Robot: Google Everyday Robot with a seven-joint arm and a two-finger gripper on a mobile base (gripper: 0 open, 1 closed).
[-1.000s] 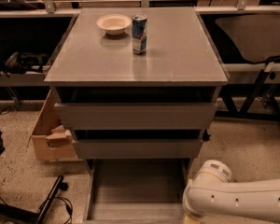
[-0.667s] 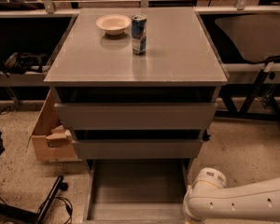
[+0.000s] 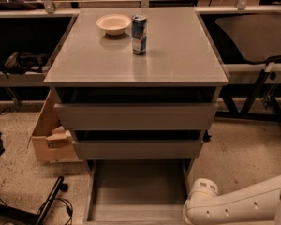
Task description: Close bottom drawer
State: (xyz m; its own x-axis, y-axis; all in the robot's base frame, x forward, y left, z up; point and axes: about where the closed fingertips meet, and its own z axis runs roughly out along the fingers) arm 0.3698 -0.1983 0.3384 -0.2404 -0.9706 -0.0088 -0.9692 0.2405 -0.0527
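Observation:
The bottom drawer [image 3: 138, 185] of the grey cabinet is pulled far out toward me. Its shallow grey box interior is open to view, and its front lies at the lower edge of the view. The middle drawer [image 3: 138, 149] and the top drawer [image 3: 136, 116] above it each stand out a little. My white arm [image 3: 234, 205] comes in from the lower right, and its rounded joint [image 3: 202, 191] is beside the drawer's right front corner. My gripper is out of view below the frame edge.
A white bowl [image 3: 113, 24] and a blue can [image 3: 139, 27] stand on the cabinet top [image 3: 182, 55]. A cardboard box [image 3: 49, 135] sits on the floor left of the cabinet. A black stand and cables [image 3: 51, 200] lie at lower left. A dark chair [image 3: 255, 36] is at right.
My arm's rounded joint has moved down and slightly left, closer to the bottom drawer's right front corner. The drawer itself has not visibly moved.

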